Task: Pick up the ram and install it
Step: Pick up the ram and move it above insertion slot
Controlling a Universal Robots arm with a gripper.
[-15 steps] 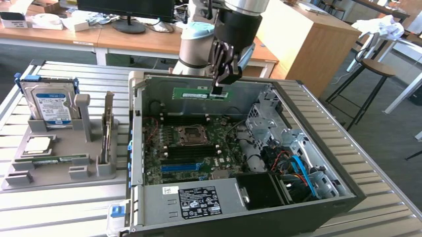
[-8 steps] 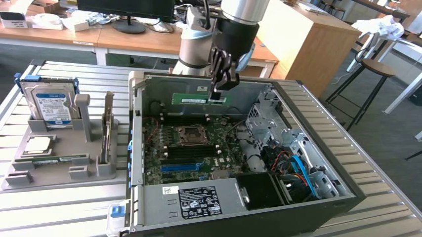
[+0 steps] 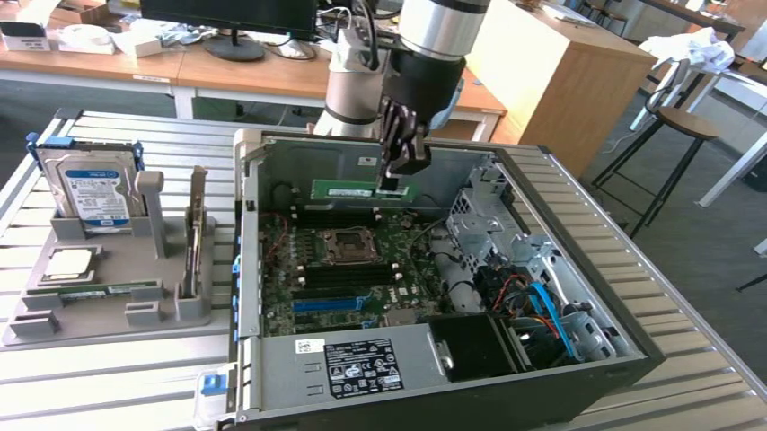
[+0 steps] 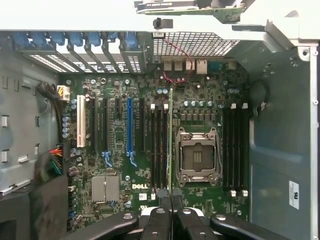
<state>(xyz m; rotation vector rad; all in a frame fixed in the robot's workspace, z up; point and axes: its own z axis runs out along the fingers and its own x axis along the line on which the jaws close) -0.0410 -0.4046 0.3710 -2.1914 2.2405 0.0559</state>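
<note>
Wooden desks, a monitor and a stool stand at the back of the room, and in front of them is a metal slatted worktop (image 3: 120,395) that carries an open computer case (image 3: 248,224). Over this case the arm comes down, and its hand (image 3: 396,175) is inside the opening, near the back wall of the case.

The hand is clenched on the ram (image 3: 354,190). It grips the green stick between its middle and one end. From the fingers most of the stick reaches out level towards the exterior view's left, with its long edge turned down to the board. In the exterior view the ram hangs above the motherboard (image 3: 348,278) and does not sit in a slot.

In the wrist view the hand (image 4: 171,200) shows two dark fingers pressed together, and the ram (image 4: 171,140) runs away from them as one thin green line, seen from its edge. Directly under the hand is the motherboard (image 4: 120,150). On one side of the green line, just beside it, lie the black memory slots (image 4: 159,145). On its other side is the open processor socket (image 4: 197,155).

Well apart from the hand, towards the exterior view's left and outside the case, a grey holder (image 3: 108,314) stands on the worktop. It keeps a hard drive (image 3: 90,189) upright, and a square silver chip (image 3: 70,263) lies flat on it.
</note>
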